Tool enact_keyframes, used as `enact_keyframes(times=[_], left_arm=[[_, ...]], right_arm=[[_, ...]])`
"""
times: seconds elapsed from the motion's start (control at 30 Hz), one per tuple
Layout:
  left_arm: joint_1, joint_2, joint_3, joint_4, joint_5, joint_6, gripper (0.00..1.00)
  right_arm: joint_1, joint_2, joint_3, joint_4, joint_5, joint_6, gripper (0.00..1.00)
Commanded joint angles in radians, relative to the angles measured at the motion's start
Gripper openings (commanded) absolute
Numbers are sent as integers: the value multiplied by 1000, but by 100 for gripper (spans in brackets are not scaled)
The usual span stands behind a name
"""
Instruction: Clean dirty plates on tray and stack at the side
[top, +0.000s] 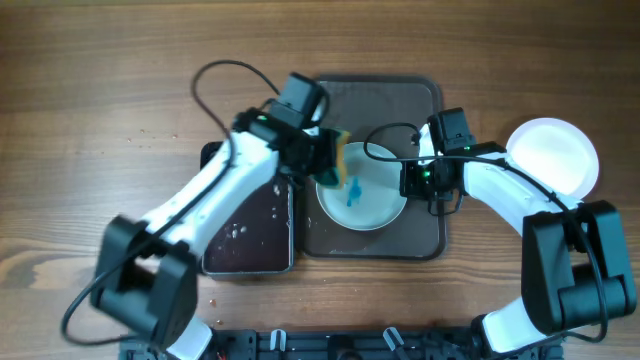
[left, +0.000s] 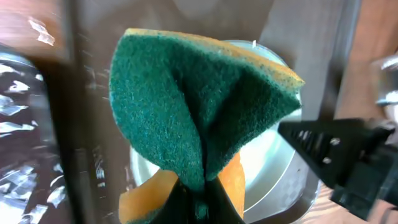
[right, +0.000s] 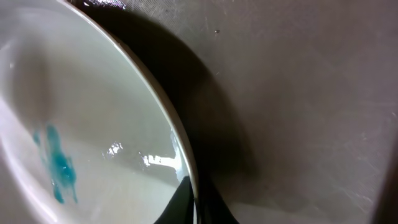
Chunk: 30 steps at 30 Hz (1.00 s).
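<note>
Grips on both sides serve the scrubbing. The right gripper (top: 413, 180) is closed on the right-hand rim of a round white shallow plate (top: 372, 205), probably to steady it; the right wrist view shows the rim running in between its fingertips. The plate lies face up near the middle of the large dark grey-brown rectangular tray (top: 425, 95), with a blue-teal smear (top: 352, 190) at its centre. Being round, it has no long axis; the tray's long sides run away from the robot. The left gripper (left: 200, 199) is clamped on a folded green-and-yellow sponge (left: 199, 106), which fans out from the jaws above the plate's left rim; whether it touches is unclear. Beyond the tray's right edge sits a second white plate (top: 553, 155), seemingly clean.
</note>
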Motion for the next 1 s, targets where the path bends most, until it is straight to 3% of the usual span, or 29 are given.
enact_keyframes(times=[0.0, 0.23, 0.43, 0.5, 0.67, 0.77, 0.87, 0.97], left_arm=[[-53, 92, 16, 39, 95, -21, 4], [-121, 222, 16, 166, 185, -21, 4], [-137, 286, 16, 187, 169, -25, 4], [-133, 298, 16, 135, 61, -37, 4], [-128, 299, 16, -80, -407, -72, 4], [-115, 298, 17, -153, -517, -72, 4], [-101, 298, 17, -154, -467, -72, 4], [-100, 299, 16, -107, -319, -72, 4]], right_arm=[[1, 23, -10, -4, 52, 37, 5], [1, 23, -10, -14, 74, 40, 4], [1, 23, -10, -15, 74, 40, 4], [1, 23, -10, -16, 74, 40, 4], [1, 23, -10, -19, 74, 40, 4], [1, 23, -10, -19, 74, 37, 4], [1, 23, -10, -19, 74, 38, 4], [1, 23, -10, -18, 74, 40, 4]])
